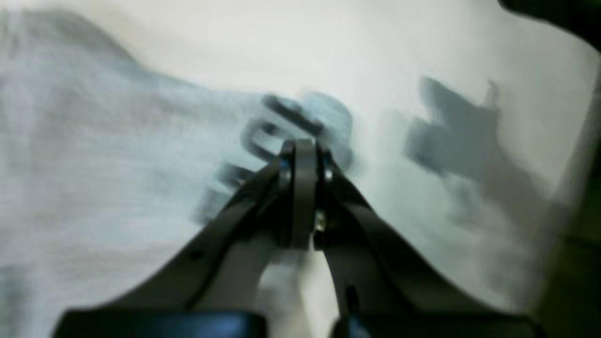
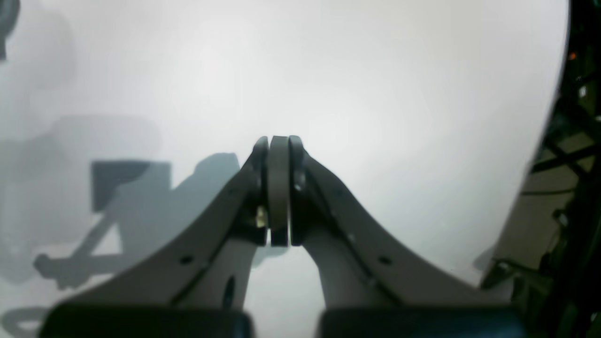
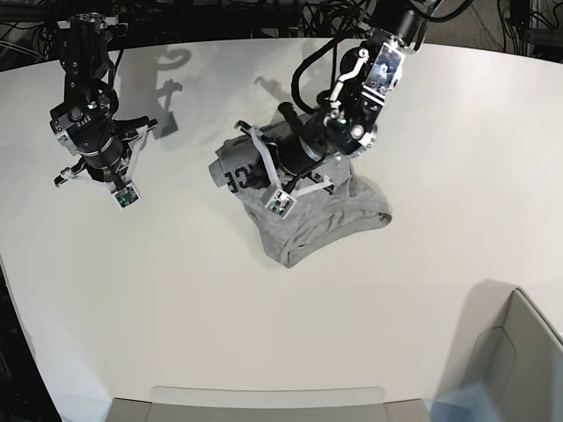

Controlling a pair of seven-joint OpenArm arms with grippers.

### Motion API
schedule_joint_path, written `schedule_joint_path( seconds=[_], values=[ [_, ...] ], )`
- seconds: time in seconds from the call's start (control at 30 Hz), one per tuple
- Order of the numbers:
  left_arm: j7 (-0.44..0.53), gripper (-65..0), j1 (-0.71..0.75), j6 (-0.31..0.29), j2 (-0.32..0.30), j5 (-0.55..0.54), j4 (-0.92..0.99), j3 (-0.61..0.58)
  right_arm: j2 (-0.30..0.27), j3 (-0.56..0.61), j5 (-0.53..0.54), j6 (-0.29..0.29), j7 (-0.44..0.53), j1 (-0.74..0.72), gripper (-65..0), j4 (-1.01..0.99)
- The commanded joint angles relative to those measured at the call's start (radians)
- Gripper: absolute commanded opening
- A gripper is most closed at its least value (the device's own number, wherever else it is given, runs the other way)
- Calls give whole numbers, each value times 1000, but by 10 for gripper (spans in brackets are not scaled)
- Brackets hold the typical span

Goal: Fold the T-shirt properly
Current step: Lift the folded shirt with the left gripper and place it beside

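The left gripper (image 1: 304, 145) has its jaws pressed together on the lettered edge of the T-shirt (image 3: 308, 220), which lies bunched mid-table (image 3: 264, 334). The right gripper (image 2: 279, 141), jaws pressed together on nothing, hovers far left. Pulling one-handed risks dragging the heap into worse wrinkles.

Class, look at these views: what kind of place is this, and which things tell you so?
Probably a robotics lab or test bench, not a home. Two robot arms hang over a bare white table, cables tangle along its far edge, and a crumpled T-shirt lies there as a practice item.
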State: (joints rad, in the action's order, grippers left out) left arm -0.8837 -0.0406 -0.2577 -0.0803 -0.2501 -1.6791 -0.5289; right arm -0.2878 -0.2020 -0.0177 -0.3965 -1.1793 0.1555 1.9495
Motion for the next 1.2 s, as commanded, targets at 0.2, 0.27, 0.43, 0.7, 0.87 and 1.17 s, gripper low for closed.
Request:
schedule_joint_path(
  seconds=[0.2, 0.27, 0.43, 0.7, 0.87, 1.17],
  values=[
    [11, -650, 3, 18, -3, 160, 175, -10, -17, 2, 3, 0, 20, 17, -650, 17],
    [2, -650, 6, 14, -20, 160, 176, 37, -14, 3, 3, 0, 20, 19, -650, 17],
    [2, -650, 9, 13, -146, 154, 159, 66, -14, 3, 3, 0, 20, 19, -650, 17],
    [2, -650, 32, 13, -326, 154, 156, 69, -12, 5, 3, 0, 20, 19, -650, 17],
    [2, -650, 31, 13, -382, 154, 156, 69, -11, 5, 3, 0, 20, 19, -650, 17],
    [2, -650, 28, 11, -487, 156, 153, 69, -12, 11, 3, 0, 22, 19, -650, 17]
  ],
)
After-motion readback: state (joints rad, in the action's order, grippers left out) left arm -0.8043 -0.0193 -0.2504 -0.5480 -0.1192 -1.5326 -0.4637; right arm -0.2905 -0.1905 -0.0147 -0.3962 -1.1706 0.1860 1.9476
